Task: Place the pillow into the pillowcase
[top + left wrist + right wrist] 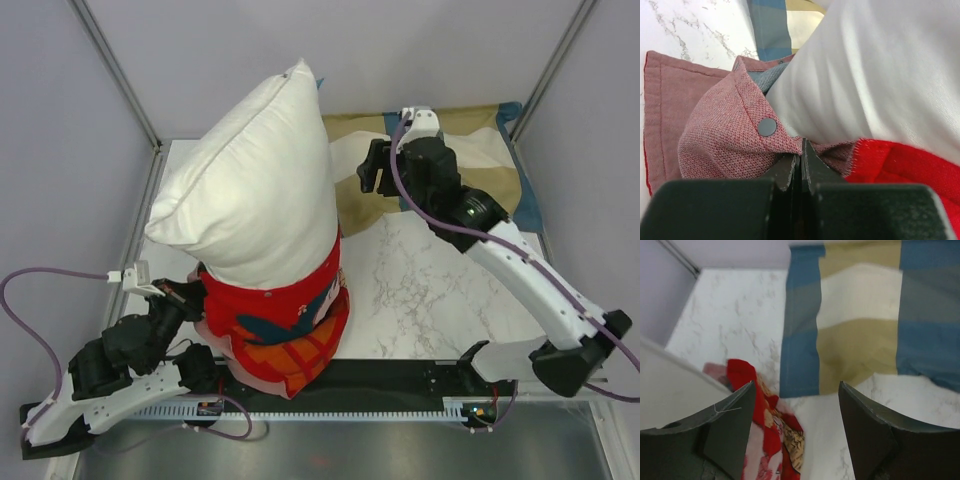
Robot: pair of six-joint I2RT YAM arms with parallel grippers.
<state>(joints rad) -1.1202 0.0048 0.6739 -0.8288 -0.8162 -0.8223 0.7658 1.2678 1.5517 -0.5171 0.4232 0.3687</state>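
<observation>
- My left pincer is clamping fully shut on the pillowcase's pink hem, near the near-left corner of the surface.
- The pillow is standing on end with its long axis running up and away toward the far edge. Its lower end is sitting inside the pillowcase.
- My right pincer is hovering wide open and empty by the checked cloth.
- The pillow's free top is lying just to that pincer's left, so I am judging my right arm the nearer one for pressing it down.
</observation>
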